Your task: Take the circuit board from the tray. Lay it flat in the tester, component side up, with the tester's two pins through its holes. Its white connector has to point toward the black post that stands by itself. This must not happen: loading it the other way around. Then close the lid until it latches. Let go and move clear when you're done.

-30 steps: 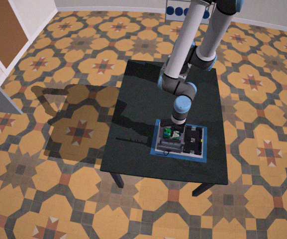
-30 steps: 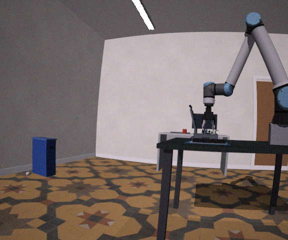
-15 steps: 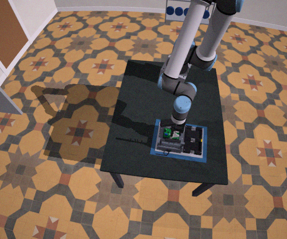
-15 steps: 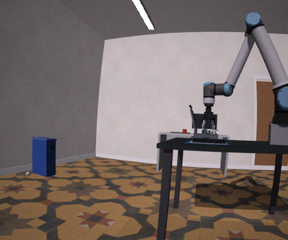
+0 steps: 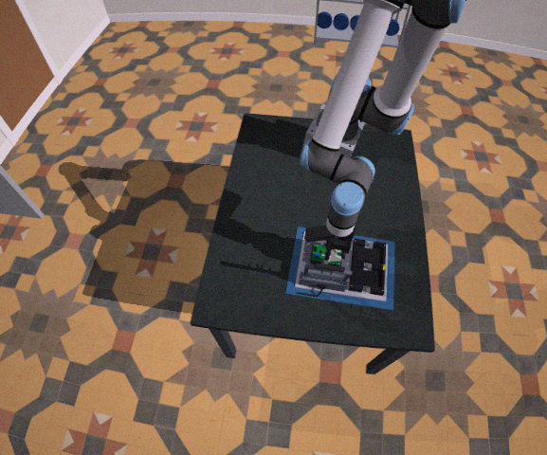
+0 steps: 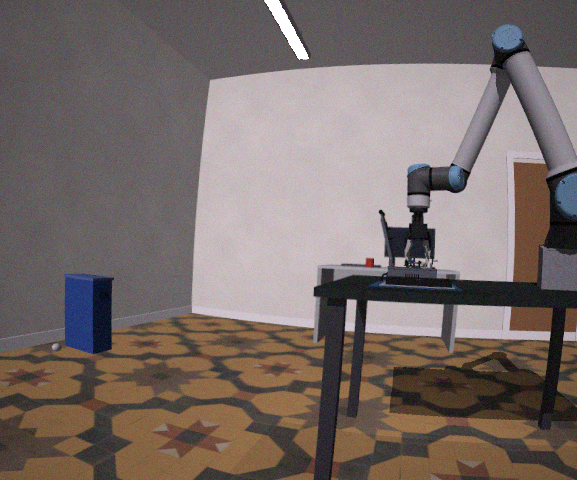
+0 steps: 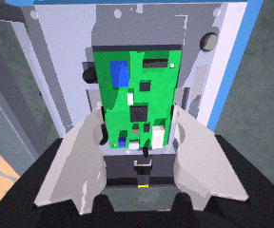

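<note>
The gripper (image 7: 138, 124) is closed partway on the green board (image 7: 134, 97), one finger (image 7: 82, 157) on each long side. The board sits parts-up over the grey tester (image 7: 61, 71), whose lid (image 6: 385, 235) stands open.

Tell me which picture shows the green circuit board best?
The wrist view: the circuit board fills the middle, chips facing the camera, clamped between the pincer fingers. From the top view it is a small green patch half hidden under the arm. In the exterior view it is barely discernible.
</note>
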Tool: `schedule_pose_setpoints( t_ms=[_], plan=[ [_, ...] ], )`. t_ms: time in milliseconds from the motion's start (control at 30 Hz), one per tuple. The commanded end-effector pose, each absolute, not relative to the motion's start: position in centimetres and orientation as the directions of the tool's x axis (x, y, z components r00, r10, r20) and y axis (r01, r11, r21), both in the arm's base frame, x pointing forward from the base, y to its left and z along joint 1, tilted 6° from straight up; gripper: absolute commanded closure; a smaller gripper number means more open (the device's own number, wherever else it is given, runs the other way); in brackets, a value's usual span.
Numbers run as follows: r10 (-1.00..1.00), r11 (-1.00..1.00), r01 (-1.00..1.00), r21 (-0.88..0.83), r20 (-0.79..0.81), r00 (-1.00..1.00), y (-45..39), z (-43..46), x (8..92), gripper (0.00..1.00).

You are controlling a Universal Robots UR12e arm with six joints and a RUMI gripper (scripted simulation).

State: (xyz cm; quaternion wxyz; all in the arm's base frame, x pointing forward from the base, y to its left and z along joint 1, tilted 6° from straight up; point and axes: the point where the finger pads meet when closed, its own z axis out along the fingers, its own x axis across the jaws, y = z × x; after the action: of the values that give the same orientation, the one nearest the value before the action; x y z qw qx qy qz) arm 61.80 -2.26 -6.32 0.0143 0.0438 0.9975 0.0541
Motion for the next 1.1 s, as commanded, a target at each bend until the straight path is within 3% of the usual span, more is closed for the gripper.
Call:
schedule_pose_setpoints(
  t_ms=[0,1067],
  plan=[
    [0.089,0.99,0.086,0.109,-0.026,-0.996,-2.32,-6.03,61.91,0.61],
    [0.089,0.99,0.086,0.109,-0.026,-0.996,-2.4,-5.25,61.88,0.61]
  ],
)
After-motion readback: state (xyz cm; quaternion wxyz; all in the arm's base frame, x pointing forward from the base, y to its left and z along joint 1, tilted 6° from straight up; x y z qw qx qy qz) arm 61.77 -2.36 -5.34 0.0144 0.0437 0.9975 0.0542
